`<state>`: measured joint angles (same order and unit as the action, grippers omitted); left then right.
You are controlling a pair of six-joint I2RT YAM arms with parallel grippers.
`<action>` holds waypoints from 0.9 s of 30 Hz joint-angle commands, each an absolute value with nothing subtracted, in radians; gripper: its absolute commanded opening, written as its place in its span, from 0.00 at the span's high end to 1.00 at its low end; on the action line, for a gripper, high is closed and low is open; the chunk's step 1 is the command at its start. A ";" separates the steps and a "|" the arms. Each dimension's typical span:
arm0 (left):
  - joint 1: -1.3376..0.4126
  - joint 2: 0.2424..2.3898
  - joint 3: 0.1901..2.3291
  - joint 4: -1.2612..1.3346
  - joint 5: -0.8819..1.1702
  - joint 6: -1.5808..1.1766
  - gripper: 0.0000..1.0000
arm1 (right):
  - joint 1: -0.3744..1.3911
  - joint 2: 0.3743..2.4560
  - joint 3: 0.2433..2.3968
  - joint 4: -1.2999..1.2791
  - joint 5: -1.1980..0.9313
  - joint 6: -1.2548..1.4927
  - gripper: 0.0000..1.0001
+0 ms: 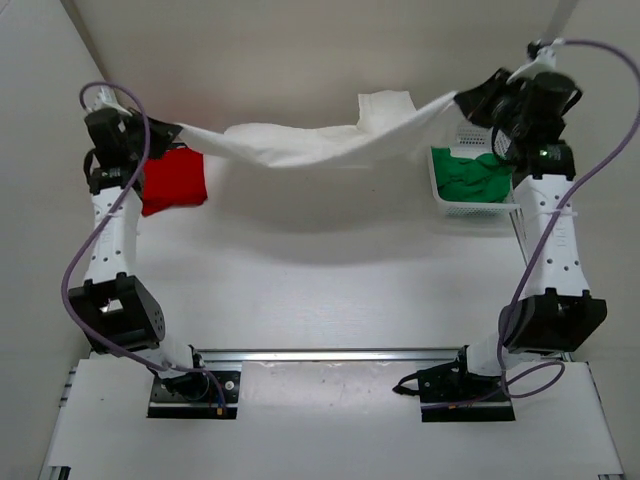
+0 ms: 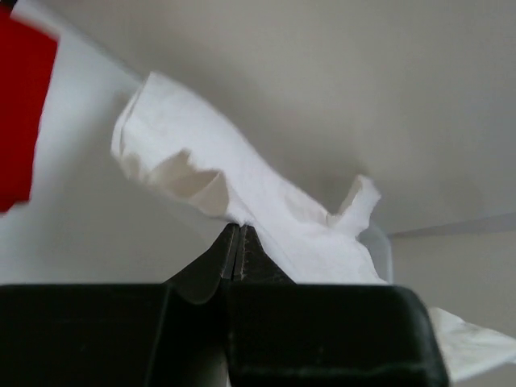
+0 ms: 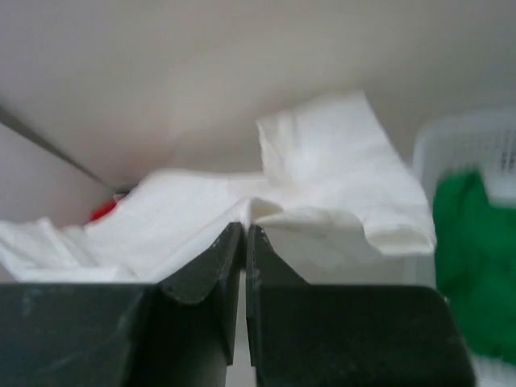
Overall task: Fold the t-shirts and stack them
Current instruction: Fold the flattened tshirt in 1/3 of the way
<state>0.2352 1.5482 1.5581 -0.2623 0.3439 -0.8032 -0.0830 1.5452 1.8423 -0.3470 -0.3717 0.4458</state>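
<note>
Spreading is judged the step in hand: a plain white cloth t-shirt [image 1: 310, 145] is slung, sagging, between the two pairs of jaws, one edge pinched by the left gripper [image 2: 239, 227], the other by the right gripper [image 3: 244, 227]. Next, lowering flat is called for.
</note>
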 commanded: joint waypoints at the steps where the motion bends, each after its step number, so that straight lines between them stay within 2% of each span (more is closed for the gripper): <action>1: 0.242 1.514 1.323 -0.124 0.348 -0.815 1.00 | -0.097 1.521 1.498 -0.232 -0.396 0.457 0.99; 4: 0.229 1.457 1.096 -0.017 0.331 -0.785 1.00 | -0.129 1.442 1.155 -0.118 -0.420 0.492 1.00; 9: 0.239 1.457 0.777 0.083 0.285 -0.759 1.00 | -0.126 1.417 0.880 -0.006 -0.414 0.549 1.00; 13: 0.258 1.434 0.638 0.098 0.275 -0.736 1.00 | -0.114 1.349 0.712 0.020 -0.367 0.583 1.00; 19: 0.273 1.368 0.617 -0.046 0.204 -0.689 1.00 | -0.129 1.183 0.490 0.002 -0.288 0.627 1.00; 23: 0.310 1.348 0.637 -0.153 0.187 -0.654 1.00 | -0.175 1.066 0.388 -0.052 -0.279 0.646 1.00; 27: 0.270 1.269 0.638 -0.265 0.072 -0.609 1.00 | -0.256 0.967 0.301 -0.103 -0.328 0.689 1.00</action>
